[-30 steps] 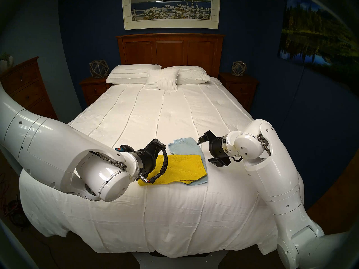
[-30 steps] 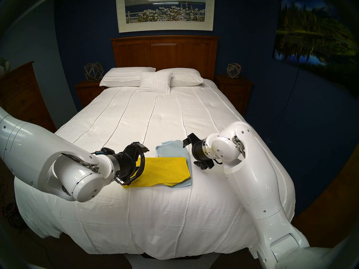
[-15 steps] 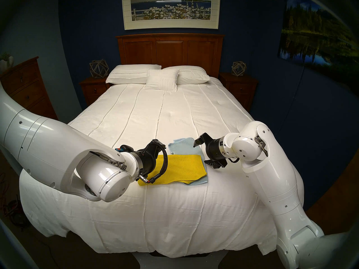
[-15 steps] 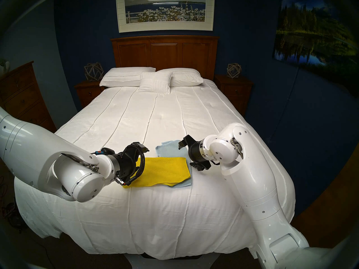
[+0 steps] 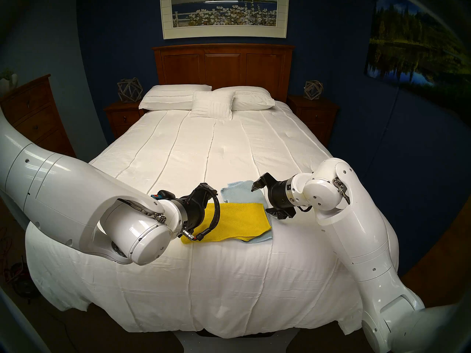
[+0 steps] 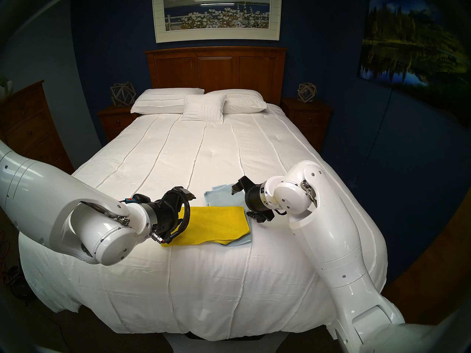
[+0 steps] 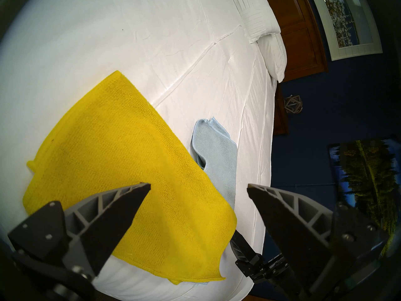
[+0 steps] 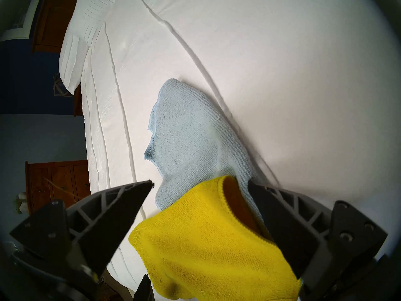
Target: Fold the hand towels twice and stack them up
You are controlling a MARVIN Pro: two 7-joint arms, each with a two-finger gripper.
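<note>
- In your head views the left wrist covers the left end of the yellow towel (image 5: 239, 221), and that gripper's fingertips are hidden there.
- The left wrist view settles it: the left gripper (image 7: 198, 186) is spread wide with nothing between its fingers, hanging over the yellow towel.
- The yellow towel lies partly on top of the light blue towel (image 5: 240, 194), so you cannot see how far the blue one runs beneath; only its far part and a strip along the right and near edges show.
- The right gripper (image 5: 260, 198) is spread too, empty, at the towels' right edge; whether its lower finger touches the cloth is unclear.
- Both towels sit near the foot edge of the white bedspread (image 5: 204, 146).
- Beyond them the bedspread is bare up to the pillows (image 5: 206, 100).
</note>
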